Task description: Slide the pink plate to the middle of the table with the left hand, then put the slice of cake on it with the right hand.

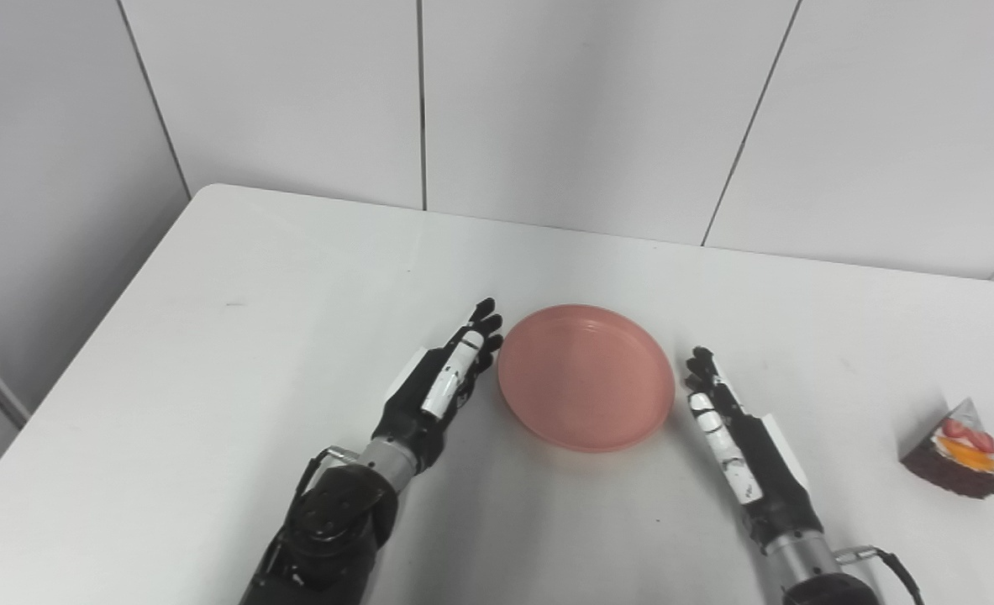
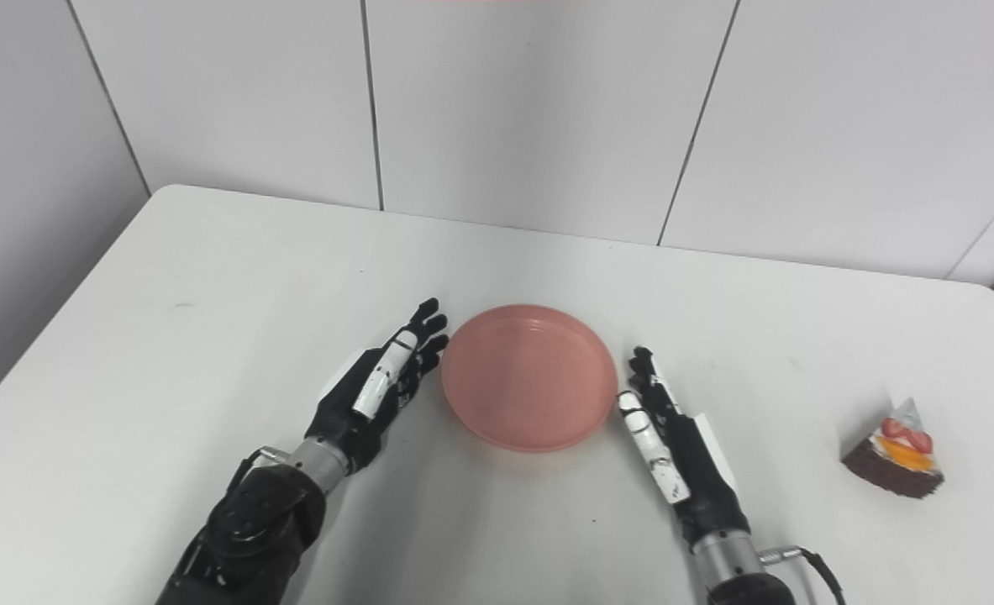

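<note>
A pink plate [image 1: 586,376] is sitting flat near the middle of a white bench [image 1: 236,353]. The plate is round with a low rim, and nothing is lying in it.

The left hand [image 1: 444,380] is resting just beside the left edge of the plate. Its fingers [image 1: 483,323] are stretching out straight and lying side by side, pointing up and away toward the far wall. The fingertips are very close to the plate's rim, but it is hard to tell if they are touching it. This hand is holding nothing.

The right hand [image 1: 736,437] is lying just beside the right edge of the plate. Its fingers [image 1: 702,370] are also reaching out straight and flat, pointing away from the robot. They are sitting close to the rim, and it is not clear if they are touching it. This hand is holding nothing too.

So the plate is sitting between the two hands, with one hand on each side.

A slice of cake [image 1: 955,452] is sitting far off on the right side of the bench, well apart from the plate and from the right hand. It is a dark brown wedge with white cream, red berry pieces and an orange fruit piece on top. It is standing upright on the bench.

Behind the bench, a white wall [image 1: 597,109] with thin dark lines is standing.
</note>
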`<state>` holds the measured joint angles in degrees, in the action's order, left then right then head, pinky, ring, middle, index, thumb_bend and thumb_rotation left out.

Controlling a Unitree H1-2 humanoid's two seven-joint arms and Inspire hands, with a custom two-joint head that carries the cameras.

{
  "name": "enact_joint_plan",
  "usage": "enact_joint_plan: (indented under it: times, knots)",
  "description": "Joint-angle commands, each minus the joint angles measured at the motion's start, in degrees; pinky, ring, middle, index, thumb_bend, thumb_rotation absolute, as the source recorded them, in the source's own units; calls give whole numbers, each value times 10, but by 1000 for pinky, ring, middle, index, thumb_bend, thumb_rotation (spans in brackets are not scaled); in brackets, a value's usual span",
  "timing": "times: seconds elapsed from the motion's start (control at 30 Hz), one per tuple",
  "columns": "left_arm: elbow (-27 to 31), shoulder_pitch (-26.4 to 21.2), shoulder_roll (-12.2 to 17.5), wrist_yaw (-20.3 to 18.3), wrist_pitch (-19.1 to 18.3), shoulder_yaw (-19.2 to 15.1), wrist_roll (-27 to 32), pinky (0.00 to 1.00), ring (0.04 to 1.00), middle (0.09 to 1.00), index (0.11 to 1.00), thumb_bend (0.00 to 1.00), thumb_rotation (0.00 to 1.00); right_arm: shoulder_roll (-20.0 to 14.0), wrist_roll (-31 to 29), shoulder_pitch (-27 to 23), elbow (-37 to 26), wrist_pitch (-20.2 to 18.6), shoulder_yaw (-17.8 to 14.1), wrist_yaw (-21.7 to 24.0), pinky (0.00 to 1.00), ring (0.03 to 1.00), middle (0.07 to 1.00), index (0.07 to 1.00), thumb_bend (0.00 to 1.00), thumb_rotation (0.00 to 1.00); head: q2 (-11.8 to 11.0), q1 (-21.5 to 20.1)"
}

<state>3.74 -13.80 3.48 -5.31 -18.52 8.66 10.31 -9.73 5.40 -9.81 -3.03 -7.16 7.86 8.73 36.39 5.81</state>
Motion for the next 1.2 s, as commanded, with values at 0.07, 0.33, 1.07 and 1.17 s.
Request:
enact_joint_plan:
  times: [0.07,0.33,1.07,1.17]
  knots:
    - [-9,23,4,-30,-28,10,3,976,973,990,978,420,1000,8,1,11,-2,-18,13,12,976,969,976,989,390,1000,2,-17]
    - [-31,32,15,-41,-18,-1,4,960,964,978,971,417,1000,9,29,10,-7,2,5,-14,935,961,976,984,460,1000,4,-71]
    - [-93,32,57,-102,37,-56,45,931,948,969,959,414,1000,-43,247,-65,-154,-9,-50,-88,862,932,968,998,845,874,-24,-246]
    - [-114,29,64,-118,55,-63,51,922,936,960,952,419,1000,-59,273,-71,-169,-9,-63,-91,812,919,969,1000,881,787,-27,-259]
